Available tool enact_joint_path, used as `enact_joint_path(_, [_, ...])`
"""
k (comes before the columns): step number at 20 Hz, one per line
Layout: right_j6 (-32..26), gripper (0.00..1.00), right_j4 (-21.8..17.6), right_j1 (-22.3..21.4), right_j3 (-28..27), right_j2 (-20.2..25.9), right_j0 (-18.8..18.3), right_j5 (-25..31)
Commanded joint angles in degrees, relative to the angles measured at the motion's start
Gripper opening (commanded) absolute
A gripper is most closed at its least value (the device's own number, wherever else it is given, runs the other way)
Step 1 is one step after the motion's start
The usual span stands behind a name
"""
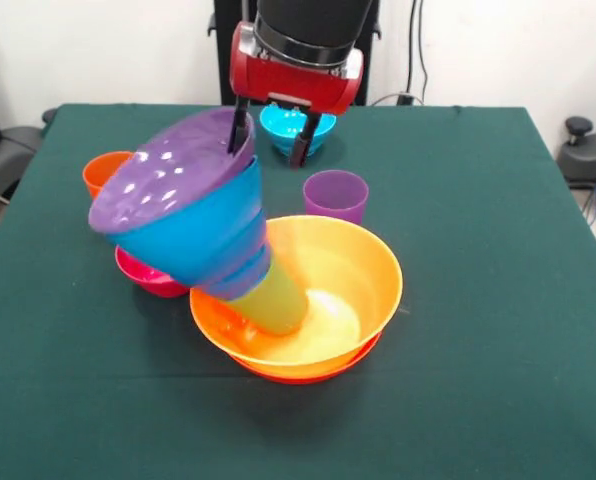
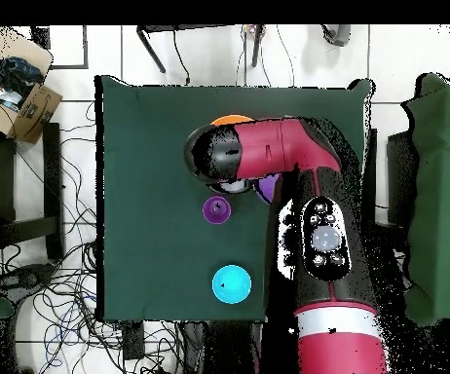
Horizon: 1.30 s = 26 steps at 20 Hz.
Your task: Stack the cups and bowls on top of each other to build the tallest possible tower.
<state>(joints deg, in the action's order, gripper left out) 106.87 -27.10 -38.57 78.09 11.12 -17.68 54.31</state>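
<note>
— Gripper [image 1: 270, 140]: black fingers spread, I see one either side of the glossy purple plastic bowl's [image 1: 168, 168] rim.

— Tower [image 1: 203, 235]?

— Tilted; lime tapered cup [image 1: 273, 300] standing in the broad yellow-orange bowl [image 1: 373, 265], mid-table.

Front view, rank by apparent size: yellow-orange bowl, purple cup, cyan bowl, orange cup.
1. yellow-orange bowl, clearly largest.
2. purple cup.
The cyan bowl and orange cup are both partly hidden and farther back or at the edge, so I won't rank them.
</note>
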Motion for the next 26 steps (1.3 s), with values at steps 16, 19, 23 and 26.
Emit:
enact_joint_path(16, [0.4,1.00,-1.2,5.8,8.9,2.3,-0.8,-15.9])
enact_joint_path(19, [-0.6,1.00,-0.3,6.1,9.5,3.4,-1.5,-16.6])
enact_joint_path(23, [0.7,1.00,0.9,6.2,10.9,4.0,-0.9,-17.9])
enact_joint_path(26, [1.5,1.00,1.8,6.7,10.5,4.3,-0.2,-18.0])
